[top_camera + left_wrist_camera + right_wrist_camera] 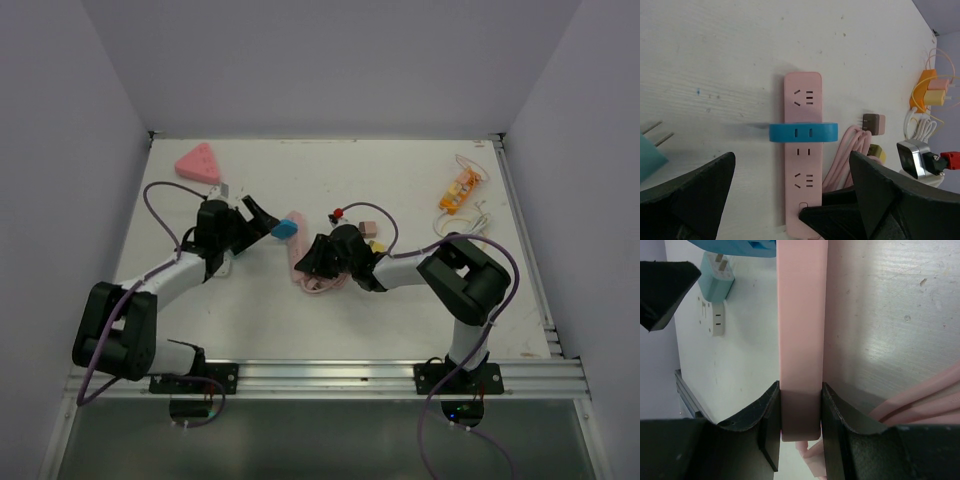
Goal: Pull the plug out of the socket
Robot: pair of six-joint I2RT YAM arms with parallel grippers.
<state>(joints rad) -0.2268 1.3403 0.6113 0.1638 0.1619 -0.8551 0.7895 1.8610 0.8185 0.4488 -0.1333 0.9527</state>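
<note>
Right pincer [800, 407] clamps the pink power strip [802, 95] (blue adapter [802, 132] plugged in), left pincer [792, 170] spread wide.

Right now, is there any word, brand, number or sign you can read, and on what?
No readable text in any view.
On the pink power strip: socket slots only, no label.
On the blue plug across it: slots, no print.
On the teal plug: no marking visible.
On the orange chargers: too small to tell.
</note>
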